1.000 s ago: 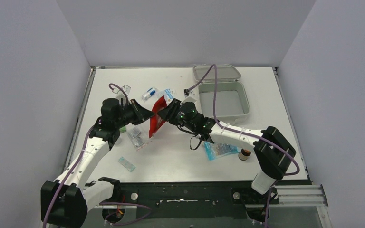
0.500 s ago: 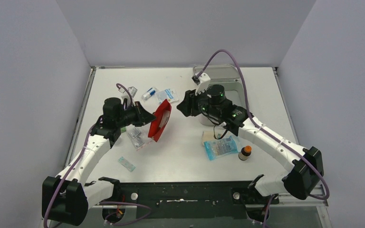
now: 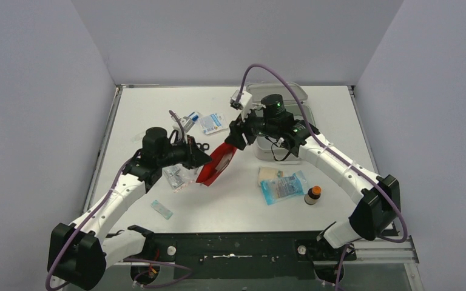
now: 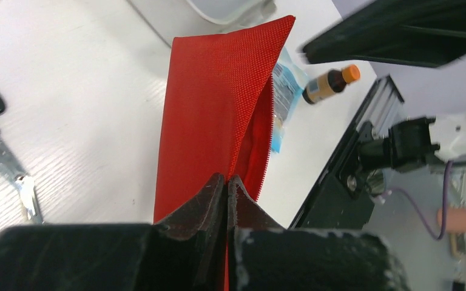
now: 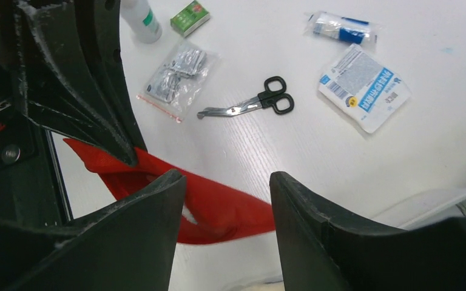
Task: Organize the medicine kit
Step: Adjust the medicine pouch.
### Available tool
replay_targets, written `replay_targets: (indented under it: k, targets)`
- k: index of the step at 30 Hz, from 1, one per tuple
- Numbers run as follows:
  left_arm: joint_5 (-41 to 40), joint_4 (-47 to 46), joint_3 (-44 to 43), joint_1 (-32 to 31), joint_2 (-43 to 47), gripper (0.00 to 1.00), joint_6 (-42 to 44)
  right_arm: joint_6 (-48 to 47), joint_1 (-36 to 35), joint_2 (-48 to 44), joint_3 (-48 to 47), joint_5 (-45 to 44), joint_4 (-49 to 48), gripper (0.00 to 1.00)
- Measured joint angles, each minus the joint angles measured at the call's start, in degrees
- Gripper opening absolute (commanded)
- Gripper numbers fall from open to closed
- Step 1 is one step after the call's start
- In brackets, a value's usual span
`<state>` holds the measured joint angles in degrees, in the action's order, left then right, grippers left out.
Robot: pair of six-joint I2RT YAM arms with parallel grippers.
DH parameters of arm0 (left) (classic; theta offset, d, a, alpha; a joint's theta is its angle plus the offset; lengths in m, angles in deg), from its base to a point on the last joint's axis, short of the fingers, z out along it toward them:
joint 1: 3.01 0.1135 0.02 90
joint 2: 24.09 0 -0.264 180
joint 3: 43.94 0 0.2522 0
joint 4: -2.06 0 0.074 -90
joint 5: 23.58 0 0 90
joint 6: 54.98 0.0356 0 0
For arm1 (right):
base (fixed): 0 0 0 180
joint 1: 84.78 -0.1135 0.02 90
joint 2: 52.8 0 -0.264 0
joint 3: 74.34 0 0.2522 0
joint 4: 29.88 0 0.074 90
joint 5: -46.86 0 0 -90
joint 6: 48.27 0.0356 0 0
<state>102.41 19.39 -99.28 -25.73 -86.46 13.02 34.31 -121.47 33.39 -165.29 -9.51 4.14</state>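
The medicine kit (image 3: 263, 153), a pale grey box with its lid folded back, stands at the back right, mostly hidden under my right arm. Its rim shows in the right wrist view (image 5: 443, 200). A red pouch (image 3: 218, 162) hangs tilted above the table. My left gripper (image 3: 205, 159) is shut on the pouch's edge by the zipper (image 4: 226, 182), and the pouch (image 4: 218, 103) gapes open there. My right gripper (image 3: 233, 138) is open at the pouch's upper corner. The pouch's corner reaches between its fingers (image 5: 227, 176).
Black-handled scissors (image 5: 255, 103), a blue-white sachet (image 5: 364, 88), a wrapped roll (image 5: 340, 27) and a clear bag of blister packs (image 5: 176, 76) lie left of the kit. A blue packet (image 3: 283, 187) and a brown bottle (image 3: 313, 194) lie at the front right. A small strip (image 3: 162, 209) lies front left.
My left gripper carried the red pouch to the right and tipped it lower. My right arm swung back over the kit, and its jaws widened near the pouch's upper corner.
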Motion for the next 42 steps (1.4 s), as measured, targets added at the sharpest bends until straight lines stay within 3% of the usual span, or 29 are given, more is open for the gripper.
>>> replay_targets:
  k: [5, 13, 25, 29, 34, 35, 39, 42]
  targets:
    - [0.76, 0.09, -0.46, -3.96, 0.59, 0.00, 3.96, -5.33, 0.00, 2.34, -1.62, 6.49, 3.82, 0.51]
    - [0.81, 0.28, -0.81, -5.03, 0.66, 0.00, 7.72, -9.55, 0.00, 2.40, -1.64, 13.88, 8.59, 0.50]
    - [0.98, 0.70, -1.22, -5.11, 0.66, 0.00, 10.73, -10.40, -0.04, 2.40, -1.64, 16.13, 11.63, 0.45]
    - [1.33, 0.52, -1.22, -5.11, 1.11, 0.00, 10.97, -11.26, -0.11, 2.43, -1.64, 16.17, 12.22, 0.32]
    - [1.44, 0.31, -1.22, -5.18, 1.44, 0.00, 10.95, -11.96, -0.09, 2.60, -1.64, 16.83, 12.98, 0.00]
    - [1.44, 0.35, -1.29, -5.27, 1.44, 0.02, 10.88, -11.96, -0.09, 2.60, -1.64, 16.83, 12.94, 0.00]
    - [-0.70, 0.87, -1.90, -5.33, 1.42, 0.29, 10.16, -9.75, 0.52, 2.47, -0.85, 16.79, 10.75, 0.00]
    - [-5.16, 2.10, -3.10, -5.33, 1.40, 0.38, 8.90, -6.58, 1.29, 1.84, 1.42, 16.09, 7.67, 0.00]
